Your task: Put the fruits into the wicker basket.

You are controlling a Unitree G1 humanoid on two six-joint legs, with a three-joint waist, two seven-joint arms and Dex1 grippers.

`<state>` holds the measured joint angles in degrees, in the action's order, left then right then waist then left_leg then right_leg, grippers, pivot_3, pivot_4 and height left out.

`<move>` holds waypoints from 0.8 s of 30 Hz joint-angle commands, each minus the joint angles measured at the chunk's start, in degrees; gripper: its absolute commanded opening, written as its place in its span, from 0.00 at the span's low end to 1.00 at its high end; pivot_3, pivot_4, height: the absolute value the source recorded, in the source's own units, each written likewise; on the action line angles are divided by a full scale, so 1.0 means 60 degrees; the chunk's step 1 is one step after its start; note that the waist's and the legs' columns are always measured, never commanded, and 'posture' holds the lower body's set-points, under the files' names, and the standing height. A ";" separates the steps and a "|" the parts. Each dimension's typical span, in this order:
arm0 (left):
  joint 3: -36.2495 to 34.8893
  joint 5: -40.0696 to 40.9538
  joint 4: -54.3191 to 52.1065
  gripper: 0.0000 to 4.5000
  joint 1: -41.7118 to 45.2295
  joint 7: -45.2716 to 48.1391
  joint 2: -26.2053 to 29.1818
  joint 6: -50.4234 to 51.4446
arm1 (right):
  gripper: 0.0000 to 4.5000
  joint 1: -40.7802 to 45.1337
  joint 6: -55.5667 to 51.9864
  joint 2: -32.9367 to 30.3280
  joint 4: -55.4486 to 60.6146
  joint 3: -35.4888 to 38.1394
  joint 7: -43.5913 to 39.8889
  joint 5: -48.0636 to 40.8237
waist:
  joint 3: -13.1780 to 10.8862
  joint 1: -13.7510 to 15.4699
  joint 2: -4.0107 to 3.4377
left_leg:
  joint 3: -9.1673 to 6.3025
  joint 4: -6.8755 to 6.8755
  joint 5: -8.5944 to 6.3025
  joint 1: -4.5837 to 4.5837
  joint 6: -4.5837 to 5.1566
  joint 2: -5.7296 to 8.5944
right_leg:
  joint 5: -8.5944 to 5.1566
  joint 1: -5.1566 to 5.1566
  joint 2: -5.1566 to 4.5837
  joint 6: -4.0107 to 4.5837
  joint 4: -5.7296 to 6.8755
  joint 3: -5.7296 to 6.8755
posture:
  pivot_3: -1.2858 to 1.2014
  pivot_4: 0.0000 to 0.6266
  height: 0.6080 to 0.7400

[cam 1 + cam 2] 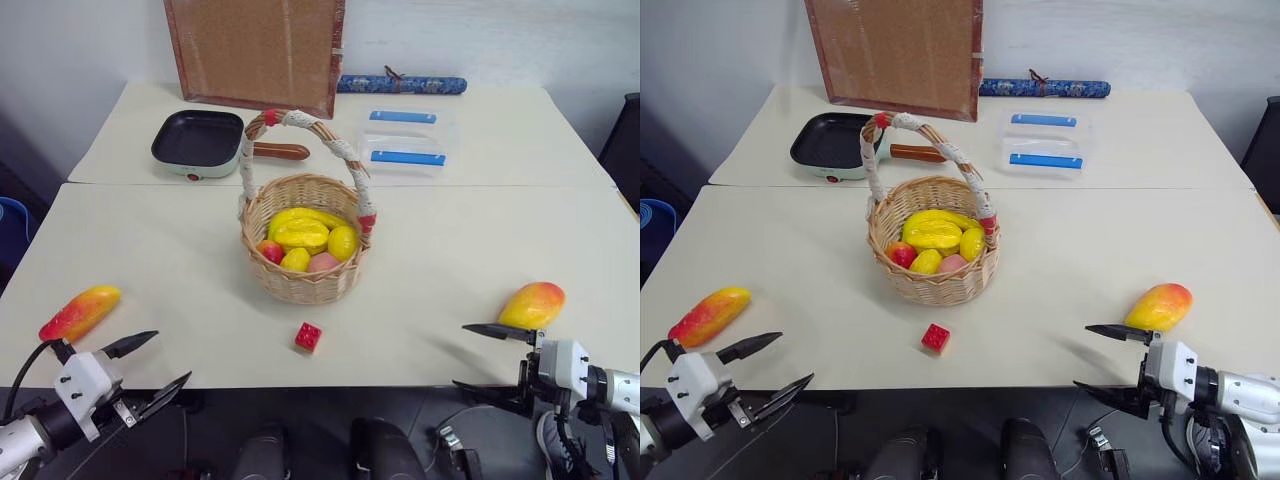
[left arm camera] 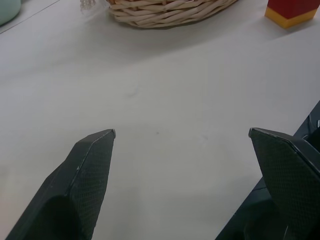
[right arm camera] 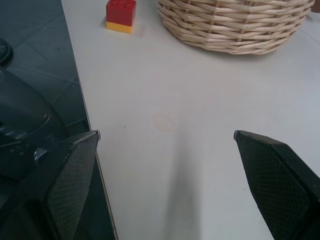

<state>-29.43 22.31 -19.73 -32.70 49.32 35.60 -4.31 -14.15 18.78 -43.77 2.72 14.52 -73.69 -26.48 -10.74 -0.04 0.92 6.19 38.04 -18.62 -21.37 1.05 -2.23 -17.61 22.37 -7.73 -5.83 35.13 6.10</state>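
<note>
Head views: two mangoes on table (image 1: 420, 300), left mango (image 1: 80, 312) near left gripper (image 1: 150, 365), right mango (image 1: 532, 305) beside right gripper (image 1: 480, 358); wicker basket (image 1: 305, 275) centre holds other fruits. Nothing done, both mangoes left.
Left wrist: jaws spread wide, empty; basket base ahead.
Right wrist: jaws wide, empty; red cube (image 3: 120, 15) beside basket.

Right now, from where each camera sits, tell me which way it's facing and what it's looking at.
Left eye view: on the head, looking forward and down over the table; wicker basket at centre, a mango at each side, both open grippers low.
Right eye view: the same scene from its twin.
Left wrist view: along the left gripper toward the basket's base and the red cube.
Right wrist view: along the right gripper, at the basket, the cube and the table edge.
Both wrist views share basket and cube.
</note>
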 commanded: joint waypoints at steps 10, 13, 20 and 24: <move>-0.0201 0.0746 0.0164 1.00 0.0428 0.0462 0.0301 0.0694 | 0.99 0.0020 0.0184 0.0120 0.0382 -0.0134 0.0158 0.0023 | 0.0000 0.0001 0.0000 | 0.0015 0.0000 -0.0008 0.0012 0.0009 -0.0003 | 0.0000 0.0000 0.0005 0.0001 0.0008 0.0002 | 0.52 0.24 1.00; -0.0206 0.0863 0.0183 1.00 0.0496 0.0739 0.0493 0.0889 | 0.99 0.0186 0.0292 0.0128 0.0297 -0.0193 0.0167 0.0151 | 0.0000 -0.0001 0.0000 | 0.0026 0.0001 -0.0007 0.0021 0.0005 -0.0003 | -0.0001 0.0004 0.0005 0.0001 0.0023 0.0005 | 0.52 0.24 1.00; -0.0390 0.1225 0.0046 1.00 0.0672 0.0902 0.0600 0.1229 | 0.99 0.0374 0.0009 0.0214 0.0773 -0.0633 0.0262 0.0047 | 0.0000 -0.0005 0.0000 | 0.0038 0.0001 0.0001 0.0025 -0.0013 -0.0006 | -0.0001 0.0013 0.0006 0.0002 0.0037 0.0004 | 0.52 0.24 1.00; -0.0449 0.1206 -0.0052 1.00 0.0578 0.0946 0.0521 0.1212 | 0.99 0.0284 -0.0180 0.0276 0.0984 -0.0807 0.0349 0.0040 | 0.0000 -0.0007 0.0000 | 0.0040 0.0001 -0.0001 0.0026 -0.0020 -0.0011 | -0.0001 0.0014 0.0004 0.0002 0.0037 0.0003 | 0.52 0.24 1.00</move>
<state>-30.87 28.62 -18.42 -28.62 54.84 38.82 3.17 -12.17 18.33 -42.15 6.71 9.18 -71.91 -25.27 -10.74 -0.07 0.92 6.45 38.05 -18.62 -21.21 0.93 -2.30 -17.61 22.46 -7.70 -5.82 35.36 6.13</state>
